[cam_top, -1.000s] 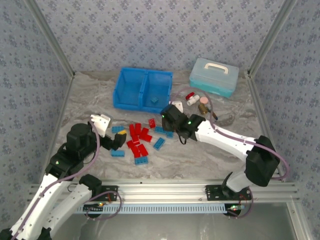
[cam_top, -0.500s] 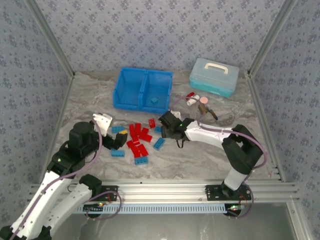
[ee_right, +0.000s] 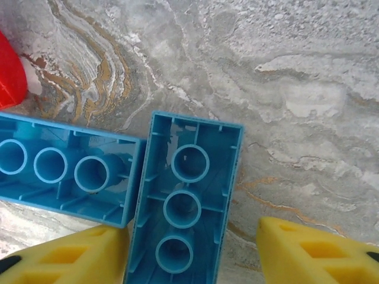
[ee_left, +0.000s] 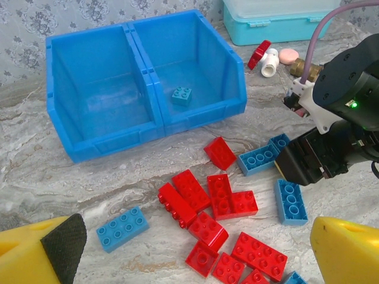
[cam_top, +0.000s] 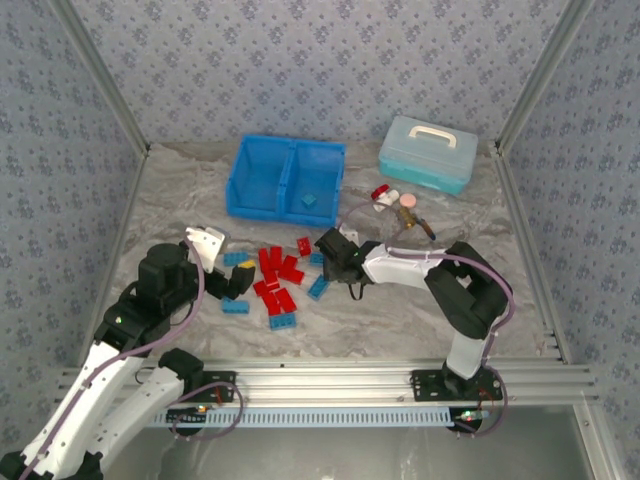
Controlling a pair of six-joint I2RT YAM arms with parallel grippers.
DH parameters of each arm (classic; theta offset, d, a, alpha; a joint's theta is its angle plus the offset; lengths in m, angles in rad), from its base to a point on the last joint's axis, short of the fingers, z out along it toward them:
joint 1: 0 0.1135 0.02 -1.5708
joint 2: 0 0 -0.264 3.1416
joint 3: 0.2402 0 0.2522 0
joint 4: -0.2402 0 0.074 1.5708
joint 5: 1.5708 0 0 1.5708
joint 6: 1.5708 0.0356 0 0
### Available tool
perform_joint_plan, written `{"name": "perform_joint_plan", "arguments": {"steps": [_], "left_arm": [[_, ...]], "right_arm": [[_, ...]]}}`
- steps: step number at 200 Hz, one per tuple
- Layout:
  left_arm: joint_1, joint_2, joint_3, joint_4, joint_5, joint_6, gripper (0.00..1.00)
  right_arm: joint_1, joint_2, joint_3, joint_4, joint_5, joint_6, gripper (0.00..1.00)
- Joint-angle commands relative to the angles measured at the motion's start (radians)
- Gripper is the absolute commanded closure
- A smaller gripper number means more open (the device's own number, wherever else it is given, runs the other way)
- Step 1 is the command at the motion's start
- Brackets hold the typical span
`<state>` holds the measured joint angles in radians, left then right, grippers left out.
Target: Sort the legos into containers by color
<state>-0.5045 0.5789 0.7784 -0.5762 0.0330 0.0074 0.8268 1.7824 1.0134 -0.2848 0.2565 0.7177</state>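
Marbled grey tabletop (cam_top: 400, 310), floral-papered walls (cam_top: 320, 70); left gripper (ee_left: 195, 251) and right gripper (ee_right: 189, 251) both spread.

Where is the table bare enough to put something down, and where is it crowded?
Bare: the marble left of the blue bin, and the near strip between the legos and the rail. Crowded: around the legos and the small items beside the teal case.
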Motion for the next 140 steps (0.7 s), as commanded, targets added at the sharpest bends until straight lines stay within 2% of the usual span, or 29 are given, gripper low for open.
{"name": "perform_joint_plan", "arguments": {"steps": [1, 33, 49, 77, 105, 140], "left_arm": [[-0.005, 0.001, 0.009, 0.003, 0.004, 0.002, 0.01], [-0.004, 0.002, 0.008, 0.003, 0.002, 0.002, 0.01], [-0.004, 0.002, 0.009, 0.003, 0.002, 0.002, 0.01], [-0.004, 0.002, 0.008, 0.004, 0.004, 0.002, 0.01], [-0.005, 0.003, 0.008, 0.004, 0.008, 0.001, 0.01], [-0.004, -0.003, 0.012, 0.008, 0.014, -0.001, 0.01]], "right_arm": [[0.001, 0.007, -0.028, -0.016, 0.021, 0.019, 0.46], [-0.001, -0.001, -0.033, -0.013, 0.033, 0.017, 0.61], [-0.001, -0.012, -0.039, -0.017, 0.041, 0.021, 0.65], [0.003, -0.065, -0.062, -0.035, 0.075, 0.037, 0.69], [0.031, -0.209, -0.091, -0.053, 0.149, 0.049, 0.71], [0.097, -0.365, -0.009, -0.098, 0.267, -0.002, 0.72]]}}
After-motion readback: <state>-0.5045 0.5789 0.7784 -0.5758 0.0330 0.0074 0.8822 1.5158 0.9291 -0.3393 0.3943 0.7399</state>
